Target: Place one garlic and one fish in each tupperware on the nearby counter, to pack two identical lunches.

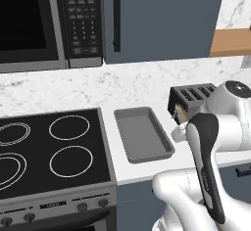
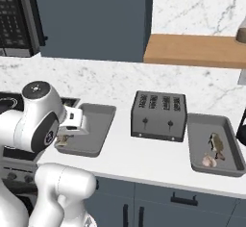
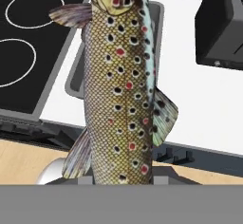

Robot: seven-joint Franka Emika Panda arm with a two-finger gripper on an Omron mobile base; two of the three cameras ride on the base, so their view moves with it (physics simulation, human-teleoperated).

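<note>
the two shallow grey rectangular tupperware trays sit on the white marble-look tabletop, one on each side of the black slotted toaster. the left tray lies just beside the black glass cooktop, near the tabletop's left end, and its floor is bare. the right tray lies toward the tabletop's right end, close to the front edge, and holds a small brown fish with a pale garlic bulb just in front of it, the two nearly touching. the white arm's claw hangs over the front right corner of the left tray, and it is pinched on a second fish, a long spotted brown trout with red and black dots. in the hand view the trout runs straight up from between the finger tips, its tail end buried at the claw and its head over the tray's rim. from the left base view a yellowish bit of the trout shows beside the wrist, in front of the toaster. whether the trout touches the tray cannot be told. a brown wooden wall shelf hangs above the toaster, and a microwave sits above the cooktop.
</note>
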